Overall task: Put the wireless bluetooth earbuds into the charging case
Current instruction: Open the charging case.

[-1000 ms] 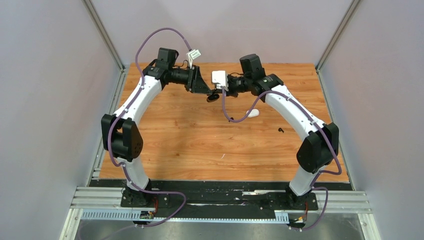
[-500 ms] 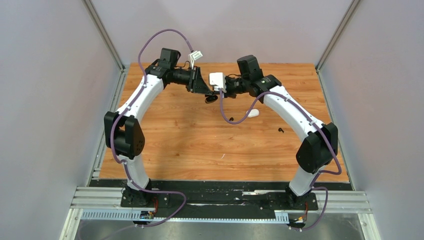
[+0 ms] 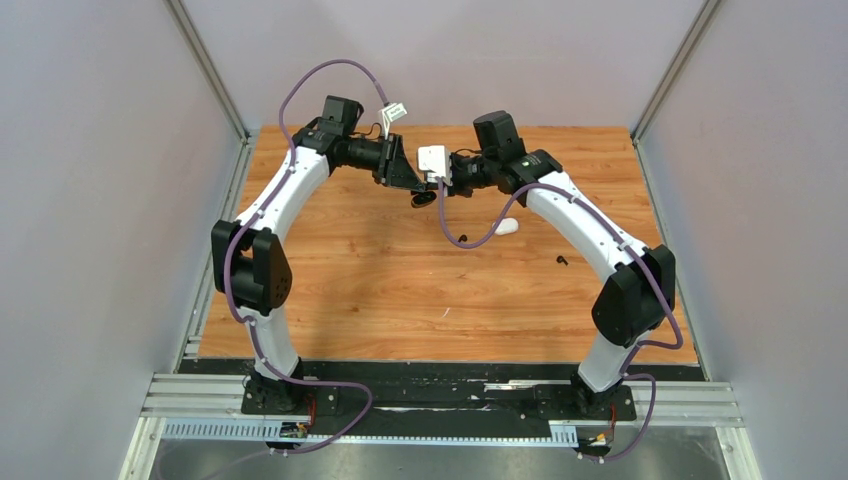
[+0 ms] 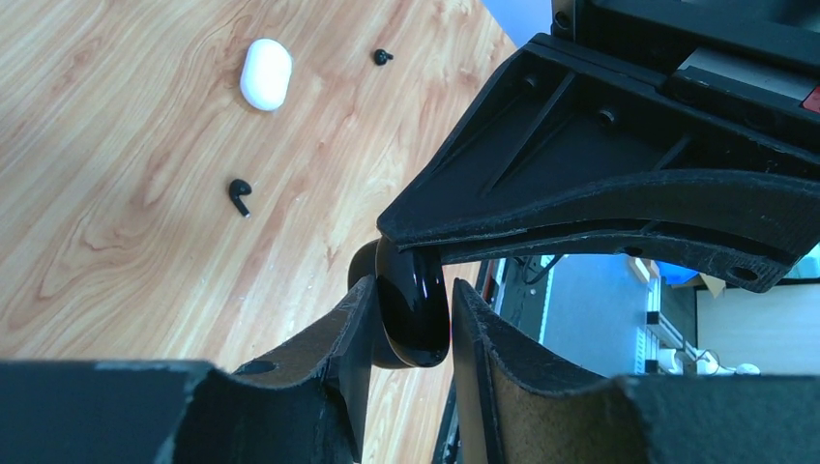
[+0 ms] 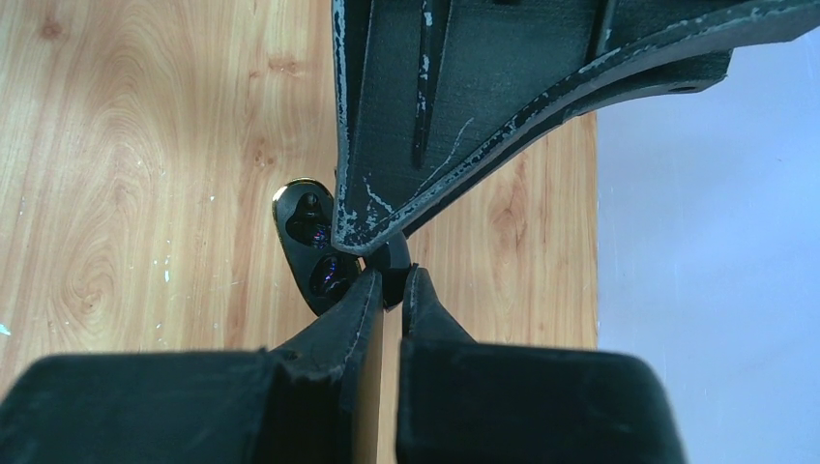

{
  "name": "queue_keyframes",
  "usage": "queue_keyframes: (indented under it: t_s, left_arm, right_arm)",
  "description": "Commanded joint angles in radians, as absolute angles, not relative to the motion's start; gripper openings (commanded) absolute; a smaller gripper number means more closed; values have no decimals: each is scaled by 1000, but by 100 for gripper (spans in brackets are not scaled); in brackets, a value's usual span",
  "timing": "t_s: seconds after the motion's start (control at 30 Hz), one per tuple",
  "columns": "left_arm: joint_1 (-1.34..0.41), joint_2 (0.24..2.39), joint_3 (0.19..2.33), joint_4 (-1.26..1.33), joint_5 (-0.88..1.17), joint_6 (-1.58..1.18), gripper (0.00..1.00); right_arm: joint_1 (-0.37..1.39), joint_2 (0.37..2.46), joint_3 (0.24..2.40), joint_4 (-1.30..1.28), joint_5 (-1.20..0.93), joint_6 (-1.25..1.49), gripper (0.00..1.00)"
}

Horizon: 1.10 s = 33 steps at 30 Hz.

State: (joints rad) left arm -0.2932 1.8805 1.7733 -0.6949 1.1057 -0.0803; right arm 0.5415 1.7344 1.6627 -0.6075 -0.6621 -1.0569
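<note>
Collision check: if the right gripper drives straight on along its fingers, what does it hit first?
The right gripper meets the open glossy black charging case first; its tips seem to pinch it. Beyond is the left gripper closing around it. Depth unclear.

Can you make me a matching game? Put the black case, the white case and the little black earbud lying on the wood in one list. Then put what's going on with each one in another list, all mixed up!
Things:
1. black case
2. white case
3. black earbud

States:
A. loose on the table, not in any case
B. open, clamped in the right gripper
C. shut, lying on the table

Pairs: 1-B, 2-C, 3-A.
</note>
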Motion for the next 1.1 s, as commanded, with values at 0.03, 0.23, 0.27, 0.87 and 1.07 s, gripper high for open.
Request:
queue_keyframes:
  t_s: [0.03,0.23,0.27,0.87,1.07]
  left_arm:
    - [-294,1886,1818,-716,1122,-51,39]
    - [-294,1892,1821,-718,1126,-47,19]
    - [-296,1893,1823,-718,1127,-46,17]
    - [-285,1894,1795,-714,1126,-16,0]
    - [-278,1896,1768,-692,1123,-18,0]
  right_arm:
    - [549,1745,1694,-589,-674,-1062,0]
    - [549,1755,1702,-588,-676,-1043,0]
    - [549,1758,1705,-588,-678,-1039,0]
    - [528,1700,1701,-597,-654,-905,41]
    - [461,1608,1665,-647,-667,-804,43]
